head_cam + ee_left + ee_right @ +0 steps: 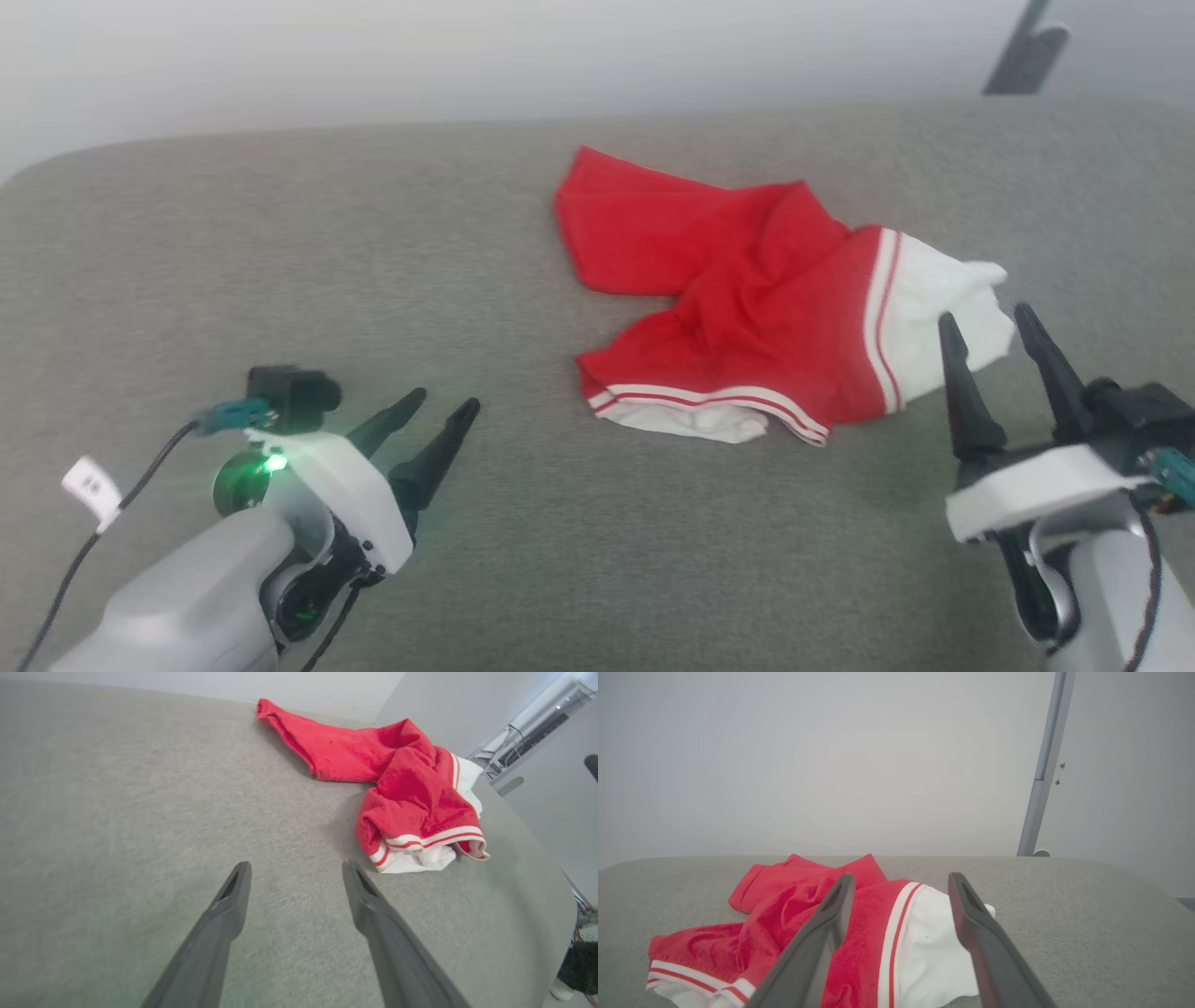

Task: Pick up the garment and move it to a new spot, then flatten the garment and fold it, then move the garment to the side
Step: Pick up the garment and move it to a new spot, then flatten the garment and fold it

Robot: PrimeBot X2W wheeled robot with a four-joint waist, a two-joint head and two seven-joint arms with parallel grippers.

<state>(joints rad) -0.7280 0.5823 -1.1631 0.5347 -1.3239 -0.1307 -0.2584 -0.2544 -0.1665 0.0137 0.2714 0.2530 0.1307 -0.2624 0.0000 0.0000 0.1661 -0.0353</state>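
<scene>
The garment is noted crumpled on the grey fabric surface, right of centre, with striped trim and white inside showing at its near and right edges. The left gripper is held over bare surface well apart from it, jaws spread and empty. The right gripper is held higher than the white flap, jaws spread, not touching it.

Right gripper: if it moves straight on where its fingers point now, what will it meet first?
Probably the pale wall behind: the open right gripper points level, over the jersey. How high the fingers stand above it is unclear.
</scene>
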